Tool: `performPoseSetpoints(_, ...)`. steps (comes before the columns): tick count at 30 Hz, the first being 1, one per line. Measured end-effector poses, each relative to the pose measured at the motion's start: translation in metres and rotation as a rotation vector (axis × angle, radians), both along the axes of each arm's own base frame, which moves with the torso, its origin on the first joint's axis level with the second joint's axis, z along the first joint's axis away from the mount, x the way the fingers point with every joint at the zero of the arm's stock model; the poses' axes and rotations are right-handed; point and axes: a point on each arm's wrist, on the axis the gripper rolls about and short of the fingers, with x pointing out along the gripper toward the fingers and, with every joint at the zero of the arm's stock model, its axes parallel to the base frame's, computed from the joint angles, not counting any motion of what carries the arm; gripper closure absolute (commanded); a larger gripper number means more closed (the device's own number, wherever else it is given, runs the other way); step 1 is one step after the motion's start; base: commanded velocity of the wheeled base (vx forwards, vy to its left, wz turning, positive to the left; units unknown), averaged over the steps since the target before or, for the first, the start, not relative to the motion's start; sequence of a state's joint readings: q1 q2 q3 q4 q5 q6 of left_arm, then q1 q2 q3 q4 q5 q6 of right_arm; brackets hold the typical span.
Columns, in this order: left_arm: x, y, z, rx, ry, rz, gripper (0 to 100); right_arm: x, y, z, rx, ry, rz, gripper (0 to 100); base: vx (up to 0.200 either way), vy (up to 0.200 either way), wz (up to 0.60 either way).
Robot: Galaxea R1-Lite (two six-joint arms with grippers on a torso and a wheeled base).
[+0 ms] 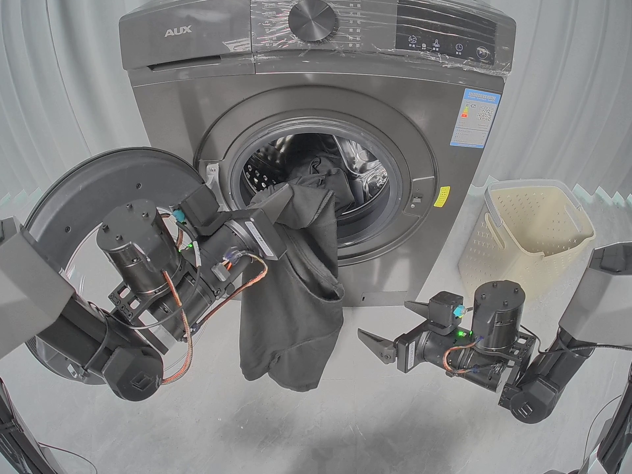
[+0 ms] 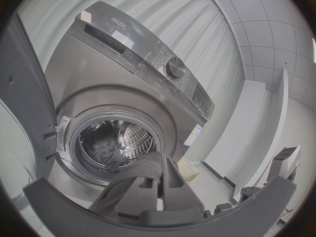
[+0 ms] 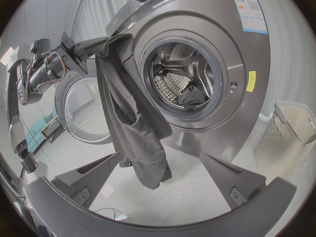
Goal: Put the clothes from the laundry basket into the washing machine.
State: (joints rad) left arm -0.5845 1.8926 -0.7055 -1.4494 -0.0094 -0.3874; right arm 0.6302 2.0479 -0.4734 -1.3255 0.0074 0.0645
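- Holding a dark grey garment [image 1: 296, 284] by its top edge, my left gripper [image 1: 284, 195] pinches tight just before the washer [image 1: 191, 100] mouth.
- I see the garment hanging limp and creased below the door rim.
- My right gripper [image 1: 393, 327] gapes empty, near the basket [image 1: 526, 232].

The head camera looks forward and down on the front of the washing machine [image 1: 309, 93] from a middling distance. The left wrist camera sits close to the drum opening [image 2: 135, 142], looking up at it past the left tool [image 2: 162, 168] (its picture is tilted). The right wrist camera looks from low down and farther back, over the right tool [image 3: 159, 157]. All three share the drum opening and the dark garment [image 1: 296, 297].
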Motion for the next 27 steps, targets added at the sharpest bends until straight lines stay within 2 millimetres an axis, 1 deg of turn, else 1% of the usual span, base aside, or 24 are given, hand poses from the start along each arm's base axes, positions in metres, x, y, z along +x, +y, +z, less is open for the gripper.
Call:
performPoseSetpoints(6,-0.001,0.0,0.001,-0.001,-0.002,-0.002,100,-0.002,0.003,-0.007,-0.015,0.02,0.011,0,0.0,0.0,0.0)
performPoseSetpoints(15,-0.003,-0.001,0.001,0.0,0.0,-0.007,100,0.007,0.014,-0.018,-0.014,0.019,0.037,0,0.0,0.0,0.0)
performPoseSetpoints(27,-0.004,-0.001,0.001,-0.001,-0.001,-0.009,100,0.04,0.047,-0.023,0.04,-0.055,0.093,0,0.0,0.0,0.0)
